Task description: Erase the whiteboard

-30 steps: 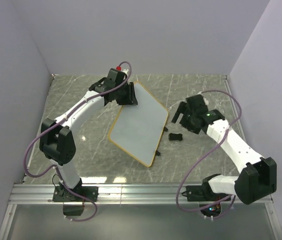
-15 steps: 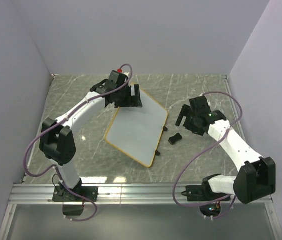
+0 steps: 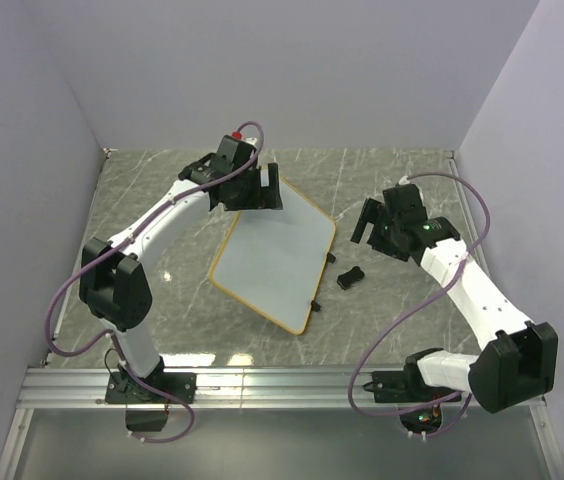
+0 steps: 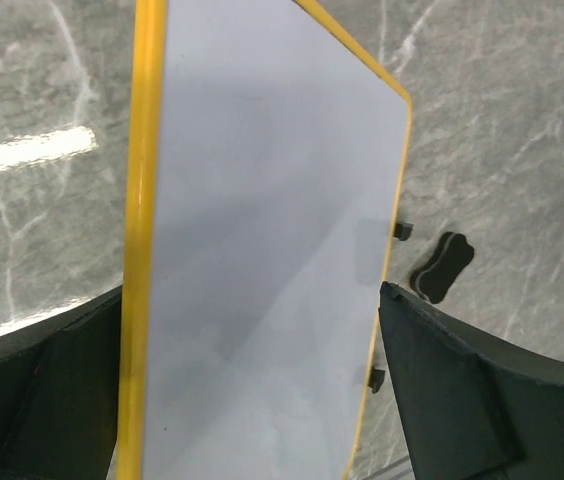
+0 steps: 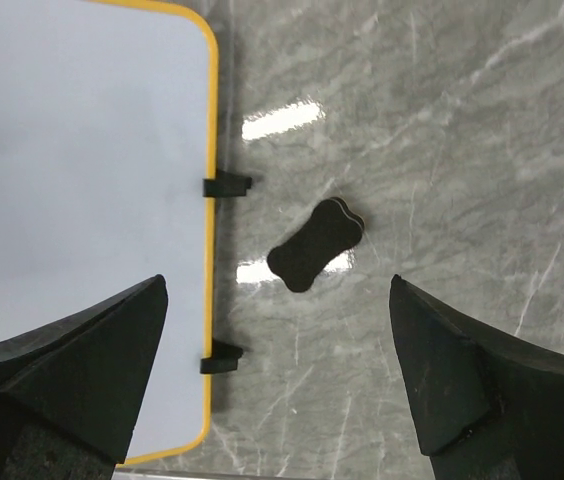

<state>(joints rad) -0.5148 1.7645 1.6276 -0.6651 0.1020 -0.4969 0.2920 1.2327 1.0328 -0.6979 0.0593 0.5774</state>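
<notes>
The whiteboard (image 3: pixel 274 258) lies tilted on the marble table, white and blank, with a thin orange-yellow frame and small black clips (image 5: pixel 224 185) on its right edge. My left gripper (image 3: pixel 260 193) is at the board's far corner, open. In the left wrist view its left finger is under the whiteboard's raised edge, touching it. The small black bone-shaped eraser (image 3: pixel 350 276) rests on the table just right of the board. My right gripper (image 3: pixel 370 232) is open above and behind the eraser (image 5: pixel 315 243), with nothing between its jaws.
Grey walls close in the table on the left, back and right. A metal rail (image 3: pixel 282 385) runs along the near edge, where both arm bases sit. Bare marble shows left of the board (image 3: pixel 152 290) and near the right wall.
My left gripper has opened and let go of the whiteboard's far edge, and the board is still tilted, shifted slightly left. The right gripper has drawn back a little from the eraser.
</notes>
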